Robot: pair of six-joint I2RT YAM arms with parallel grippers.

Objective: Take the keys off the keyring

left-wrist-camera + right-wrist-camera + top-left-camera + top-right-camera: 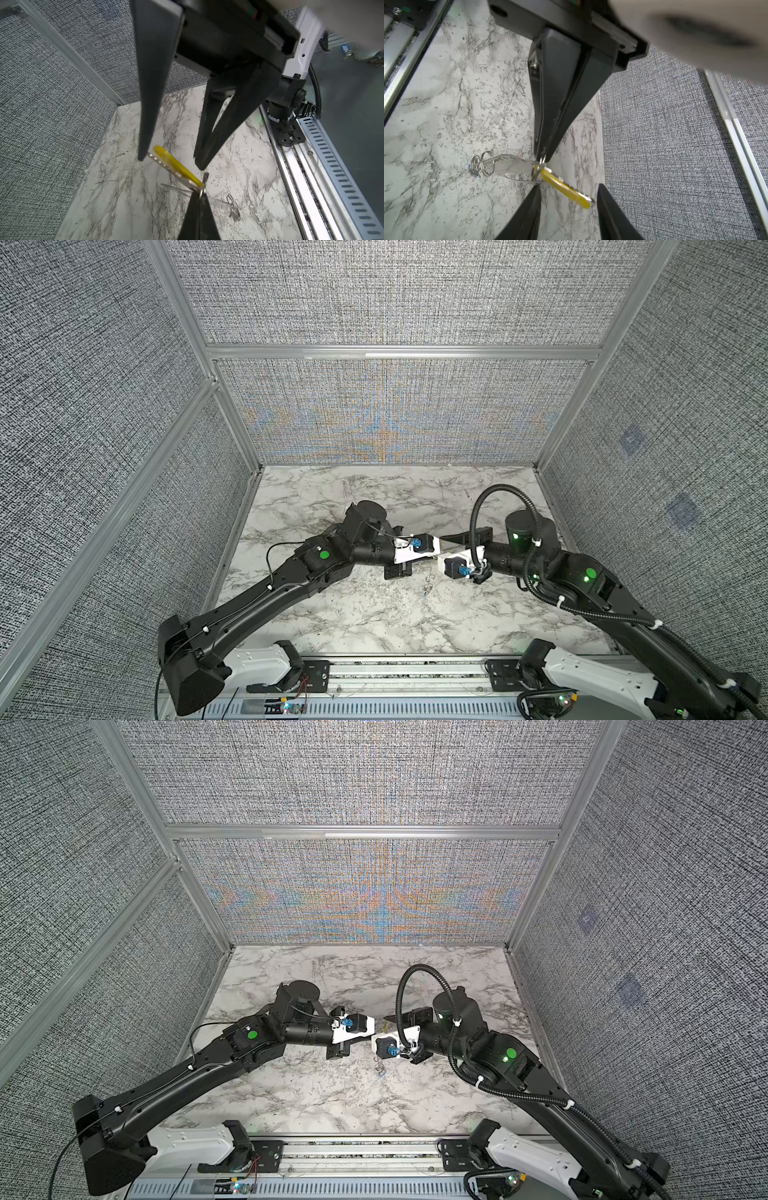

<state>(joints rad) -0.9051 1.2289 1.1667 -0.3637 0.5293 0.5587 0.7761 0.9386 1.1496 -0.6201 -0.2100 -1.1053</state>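
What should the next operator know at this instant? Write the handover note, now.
Left tool: shut on the small wire ring at the head of the yellow-headed metal key.
Right tool: open, jaws either side of that key's blade, not gripping it.
Flat grey metal oval keyring: meets the key at that pinch, with more small wire rings at its far end.
Blue-tagged key: only a blue speck shows by those far rings; cannot tell its state.
Done: nothing visibly off; yellow key still attached.
Left: close on the yellow key, work it free, then likely the blue one.
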